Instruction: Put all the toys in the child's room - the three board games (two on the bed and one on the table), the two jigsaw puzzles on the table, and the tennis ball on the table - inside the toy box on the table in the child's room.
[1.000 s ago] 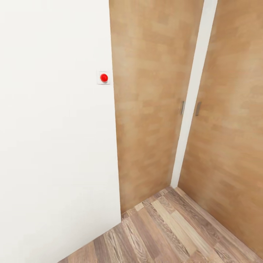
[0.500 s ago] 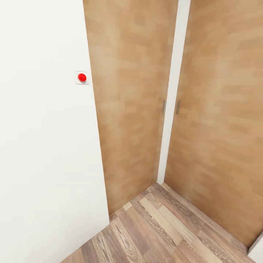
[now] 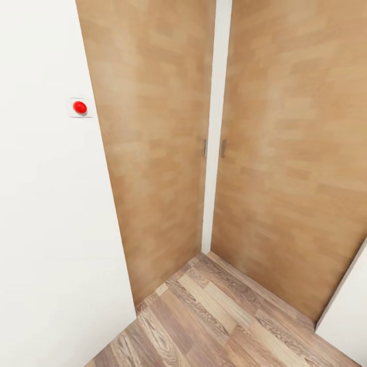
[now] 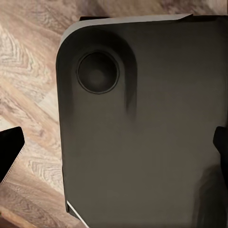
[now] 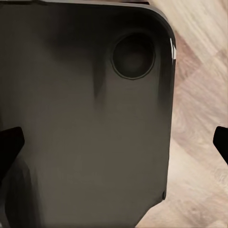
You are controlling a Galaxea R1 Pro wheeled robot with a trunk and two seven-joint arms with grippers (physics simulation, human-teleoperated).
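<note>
The toys, the toy box, the table and the bed are out of view. The head view faces a room corner with two light wooden doors (image 3: 153,153). My left gripper (image 4: 114,147) is open over the robot's dark base panel (image 4: 142,133), one black fingertip (image 4: 9,152) at each side edge and nothing between them. My right gripper (image 5: 114,142) is open in the same way above the dark base panel (image 5: 85,118), its fingertips (image 5: 9,145) far apart and empty.
A white wall (image 3: 46,229) with a red button (image 3: 79,107) stands close on the left. A second wooden door (image 3: 290,163) closes the right side, with a white strip (image 3: 216,102) between the doors. Wood-plank floor (image 3: 219,321) lies ahead, and a white wall edge (image 3: 351,311) sits at lower right.
The whole head picture has shifted left, so the camera has turned right. The white wall edge at lower right has come into view. Both grippers stay open.
</note>
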